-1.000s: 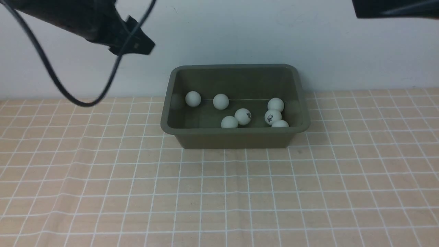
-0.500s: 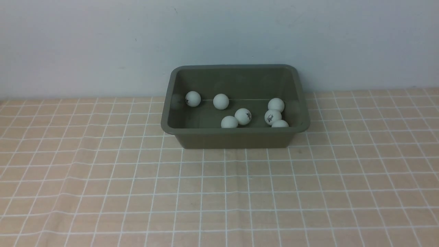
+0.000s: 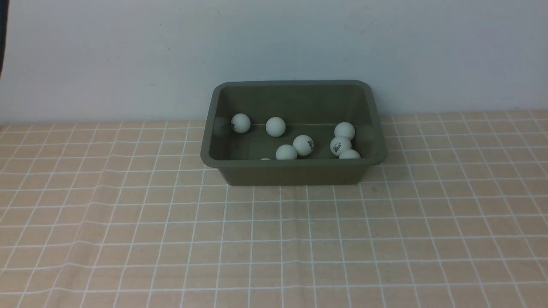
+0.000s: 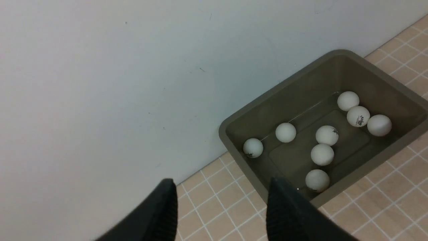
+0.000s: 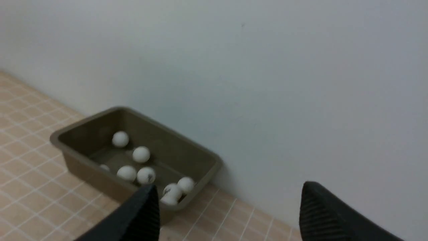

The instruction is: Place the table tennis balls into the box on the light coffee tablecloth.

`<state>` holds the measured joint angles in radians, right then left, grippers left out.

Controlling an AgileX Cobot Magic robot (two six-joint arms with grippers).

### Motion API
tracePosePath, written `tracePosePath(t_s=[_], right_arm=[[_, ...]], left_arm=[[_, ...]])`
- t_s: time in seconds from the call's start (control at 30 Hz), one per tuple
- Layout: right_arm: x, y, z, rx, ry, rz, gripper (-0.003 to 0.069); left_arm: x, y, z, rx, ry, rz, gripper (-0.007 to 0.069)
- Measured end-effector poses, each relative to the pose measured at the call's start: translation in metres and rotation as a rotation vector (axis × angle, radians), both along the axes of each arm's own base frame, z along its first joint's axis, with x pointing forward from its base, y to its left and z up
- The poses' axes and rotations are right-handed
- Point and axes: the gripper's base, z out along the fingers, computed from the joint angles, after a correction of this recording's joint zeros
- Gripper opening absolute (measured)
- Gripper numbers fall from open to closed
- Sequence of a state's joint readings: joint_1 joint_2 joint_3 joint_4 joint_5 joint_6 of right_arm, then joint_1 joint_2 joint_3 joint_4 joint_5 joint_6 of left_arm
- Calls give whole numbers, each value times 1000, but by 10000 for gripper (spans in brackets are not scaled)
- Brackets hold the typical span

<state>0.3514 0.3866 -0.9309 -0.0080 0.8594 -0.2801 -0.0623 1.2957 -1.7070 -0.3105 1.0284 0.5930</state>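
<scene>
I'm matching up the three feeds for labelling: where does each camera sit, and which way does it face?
Front view: between the arms, facing the wall across the tablecloth and box; no arm shows.
Left wrist view: high up, looking down at the box and balls; its fingers show.
Right wrist view: high, facing the wall and box; both fingers show.
Shared: all show the box with balls.

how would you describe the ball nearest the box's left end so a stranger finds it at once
Start at the olive-green box standing against the white wall on the checked tablecloth. Inside it, look to the far left corner, where one white ball sits close to the left wall. Unlike the plain ball beside it, it bears a small black printed mark and lies apart from the others.
</scene>
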Motion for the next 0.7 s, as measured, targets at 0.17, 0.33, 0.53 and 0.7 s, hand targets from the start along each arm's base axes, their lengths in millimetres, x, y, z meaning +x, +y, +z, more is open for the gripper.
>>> tracePosePath(t_s=[0.17,0.33,0.53,0.7], right_arm=[[5,5,-48,60,-15,28,512],[6,6,-75,113,-100,29,512],[16,11,-111,182,-78,40,512],[20,14,-131,241,1,48,512]], left_arm=[[2,-1,-6,1,51,-16,298],[5,-2,-11,8,88,-23,298],[5,-2,-13,11,110,-28,298],[5,-4,-13,-7,111,-38,298]])
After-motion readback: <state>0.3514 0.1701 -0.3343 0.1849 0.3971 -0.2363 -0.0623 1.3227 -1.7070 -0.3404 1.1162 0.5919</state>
